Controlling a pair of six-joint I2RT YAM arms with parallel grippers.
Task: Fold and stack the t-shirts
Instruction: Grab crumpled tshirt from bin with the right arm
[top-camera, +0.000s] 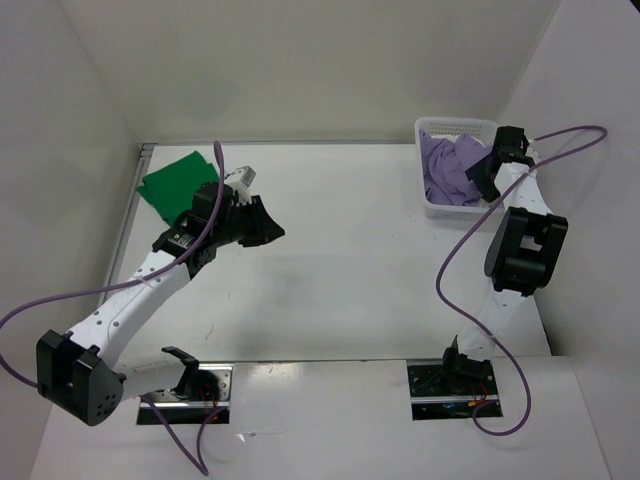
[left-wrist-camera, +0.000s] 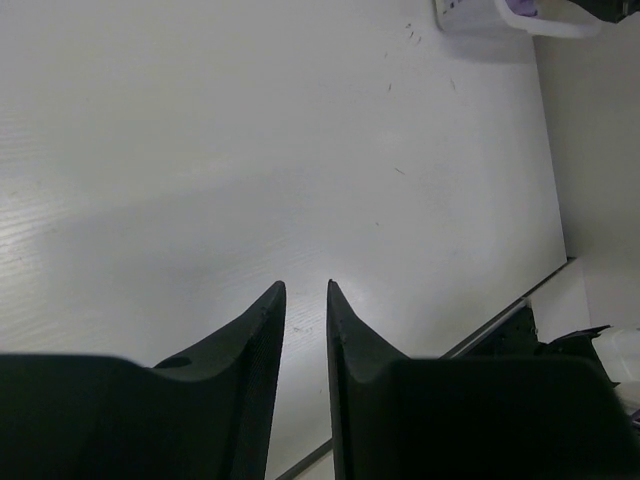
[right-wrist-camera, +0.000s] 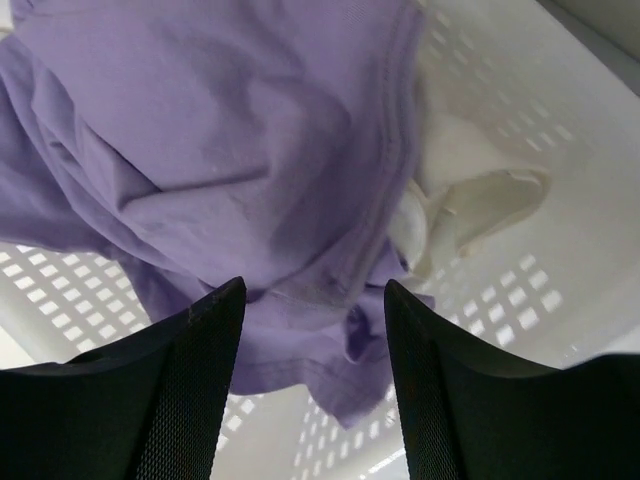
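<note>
A bright green t-shirt (top-camera: 178, 180) lies folded at the table's far left. The lavender t-shirt (top-camera: 447, 170) sits crumpled in the white basket (top-camera: 455, 125), and a cream-white t-shirt (right-wrist-camera: 470, 205) peeks out from beneath the lavender cloth (right-wrist-camera: 230, 150). My right gripper (top-camera: 485, 172) hangs over the basket, jaws wide open (right-wrist-camera: 313, 285) just above a lavender fold, holding nothing. My left gripper (top-camera: 275, 232) hovers to the right of the green shirt over bare table. Its jaws (left-wrist-camera: 305, 287) stand a narrow gap apart with nothing between them.
The perforated basket wall (right-wrist-camera: 520, 290) surrounds the right gripper closely. White walls enclose the table on the left, back and right. The basket (left-wrist-camera: 480, 20) shows far off in the left wrist view. Purple cables trail from both arms.
</note>
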